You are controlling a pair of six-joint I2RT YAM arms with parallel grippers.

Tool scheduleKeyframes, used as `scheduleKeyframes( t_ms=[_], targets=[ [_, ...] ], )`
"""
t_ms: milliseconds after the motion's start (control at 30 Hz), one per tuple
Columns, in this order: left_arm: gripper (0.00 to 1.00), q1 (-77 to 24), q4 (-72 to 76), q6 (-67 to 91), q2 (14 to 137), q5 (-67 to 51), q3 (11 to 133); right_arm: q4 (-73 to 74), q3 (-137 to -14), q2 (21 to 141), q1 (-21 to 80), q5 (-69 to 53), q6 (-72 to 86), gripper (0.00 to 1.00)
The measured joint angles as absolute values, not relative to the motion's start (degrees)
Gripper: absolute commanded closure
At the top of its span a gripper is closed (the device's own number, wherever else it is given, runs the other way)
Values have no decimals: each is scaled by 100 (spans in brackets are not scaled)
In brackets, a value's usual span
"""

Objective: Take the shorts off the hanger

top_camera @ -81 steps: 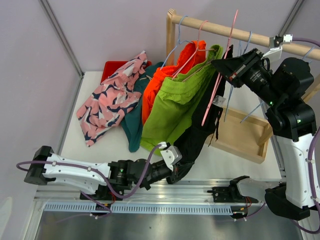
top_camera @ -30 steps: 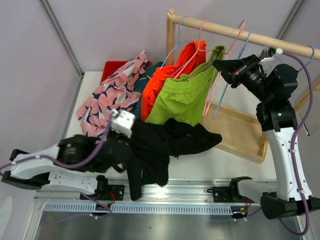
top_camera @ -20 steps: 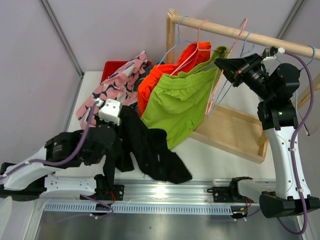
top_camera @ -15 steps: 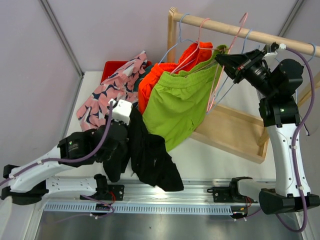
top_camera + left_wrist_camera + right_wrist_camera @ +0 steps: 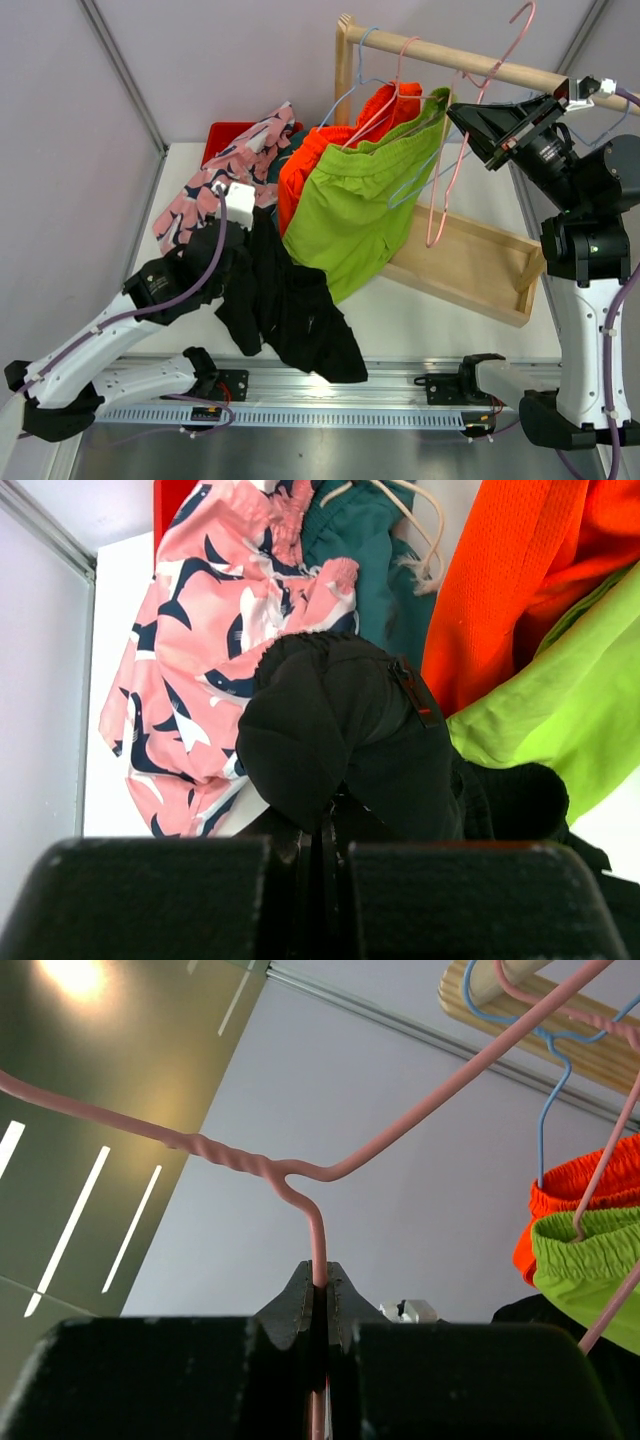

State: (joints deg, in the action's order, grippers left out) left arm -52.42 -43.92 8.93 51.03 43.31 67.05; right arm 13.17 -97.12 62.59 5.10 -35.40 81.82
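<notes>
My left gripper (image 5: pixel 236 236) (image 5: pixel 322 830) is shut on the black shorts (image 5: pixel 290 310) (image 5: pixel 345 730), which hang from it down to the table's near edge, off any hanger. My right gripper (image 5: pixel 472 118) (image 5: pixel 320 1282) is shut on a bare pink hanger (image 5: pixel 480 95) (image 5: pixel 300 1175), held up at the wooden rail (image 5: pixel 450 60). The orange shorts (image 5: pixel 330 140) and lime green shorts (image 5: pixel 360 200) hang on hangers from the rail. The pink patterned shorts (image 5: pixel 205 190) (image 5: pixel 200 650) and the dark teal shorts (image 5: pixel 385 560) lie on the table.
A wooden rack with a base tray (image 5: pixel 480 270) stands at the right. A red tray (image 5: pixel 225 135) sits at the back under the pink shorts. A blue hanger (image 5: pixel 420 170) hangs on the rail. A metal rail (image 5: pixel 350 385) runs along the near edge.
The black shorts came off the pink hanger; my left gripper pulled them left and toward the back. My right gripper kept holding the pink hanger up at the rail.
</notes>
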Motion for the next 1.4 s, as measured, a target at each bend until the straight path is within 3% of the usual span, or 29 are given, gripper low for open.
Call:
scheduleKeyframes(
  t_ms=[233,667,1067,1400],
  targets=[
    [100,-4539,-4333,657,5026,4014,6862,1293,-8991,5835,510,-3522,8141,100],
    [100,-2427,-4353,233,5546,3100,8219,1592,-7994,5568,386,-3430,7850,100],
    [100,-1555,-4169,145,6744,2353,9839,1347,-8313,6473,141,-3533,7373,100],
    [100,-1017,-3920,154,7605,1911,10189,1017,-8670,6722,-95,-3640,7369,100]
  ],
)
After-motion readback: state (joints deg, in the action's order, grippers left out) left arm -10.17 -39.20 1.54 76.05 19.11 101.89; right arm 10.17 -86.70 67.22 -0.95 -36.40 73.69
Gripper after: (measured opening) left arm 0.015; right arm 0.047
